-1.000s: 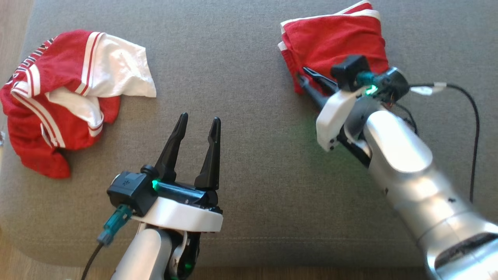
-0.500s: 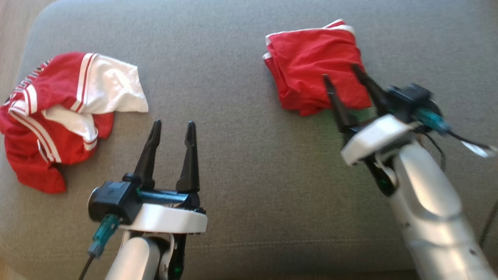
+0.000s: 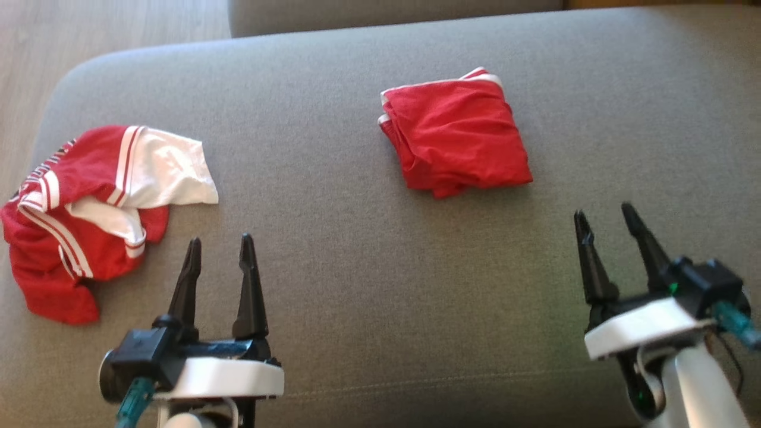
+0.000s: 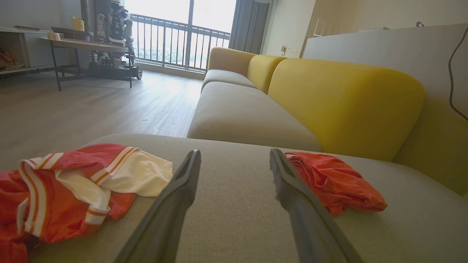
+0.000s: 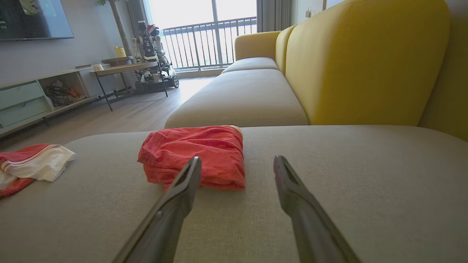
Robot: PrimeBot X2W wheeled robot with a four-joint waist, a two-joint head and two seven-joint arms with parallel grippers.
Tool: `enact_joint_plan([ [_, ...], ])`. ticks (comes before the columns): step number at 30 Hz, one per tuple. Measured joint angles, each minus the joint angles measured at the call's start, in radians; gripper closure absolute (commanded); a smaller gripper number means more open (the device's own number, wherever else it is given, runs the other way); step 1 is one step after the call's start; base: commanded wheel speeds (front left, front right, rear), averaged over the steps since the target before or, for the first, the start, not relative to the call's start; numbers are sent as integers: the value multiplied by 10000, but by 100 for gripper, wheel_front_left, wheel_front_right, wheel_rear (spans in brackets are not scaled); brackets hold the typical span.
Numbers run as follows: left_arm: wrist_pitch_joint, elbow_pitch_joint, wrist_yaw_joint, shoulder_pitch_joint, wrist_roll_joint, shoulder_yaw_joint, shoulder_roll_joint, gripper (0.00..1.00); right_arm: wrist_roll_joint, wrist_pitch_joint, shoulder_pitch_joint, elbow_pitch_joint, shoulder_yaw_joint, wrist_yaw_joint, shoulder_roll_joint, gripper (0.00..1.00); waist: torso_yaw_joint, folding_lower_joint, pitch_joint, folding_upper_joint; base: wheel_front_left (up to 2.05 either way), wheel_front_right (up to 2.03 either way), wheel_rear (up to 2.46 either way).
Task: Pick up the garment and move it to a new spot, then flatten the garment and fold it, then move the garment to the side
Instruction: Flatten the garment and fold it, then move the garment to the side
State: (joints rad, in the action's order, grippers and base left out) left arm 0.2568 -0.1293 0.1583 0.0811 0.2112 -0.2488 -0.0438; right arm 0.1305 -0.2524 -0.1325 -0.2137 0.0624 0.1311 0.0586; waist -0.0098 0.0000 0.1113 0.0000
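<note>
Garment folded, lying aside on sofa cushion | left gripper and right gripper spread, empty | task looks finished

Place: a home living room, I judge.
Seating: a long sofa with yellow backs; its grey seat cushion lies before me.
Floor: pale wood planks.
Wall: a television above a low cabinet with drawers.
Far end: a balcony railing behind glass, with a grey curtain beside it.
</note>
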Motion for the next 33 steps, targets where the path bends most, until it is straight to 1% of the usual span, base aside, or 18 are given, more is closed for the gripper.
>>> enact_joint_plan([
  [3,0,-10,-4,225,73,63,-6,0,15,0,513,213,-88,0,-56,0,-71,0,-246,0,0,0,0],
  [9,0,-54,-12,684,-585,8,-13,0,17,0,1104,263,-186,0,-75,0,-234,0,-678,0,0,0,0],
  [11,0,13,-12,830,-803,-12,-15,0,15,0,1135,276,-174,0,-75,0,-266,0,-748,0,0,0,0],
  [21,0,155,-12,906,-1039,-4,-33,0,33,0,1142,259,-157,0,-77,0,-190,0,-917,0,0,0,0],
  [30,0,443,25,1016,-940,-25,-40,0,104,0,1137,121,-171,0,-79,0,13,0,-800,0,0,0,0],
  [33,0,479,92,1006,-940,-96,-42,0,100,0,1054,-165,-115,0,-81,0,130,0,-669,0,0,0,0],
])
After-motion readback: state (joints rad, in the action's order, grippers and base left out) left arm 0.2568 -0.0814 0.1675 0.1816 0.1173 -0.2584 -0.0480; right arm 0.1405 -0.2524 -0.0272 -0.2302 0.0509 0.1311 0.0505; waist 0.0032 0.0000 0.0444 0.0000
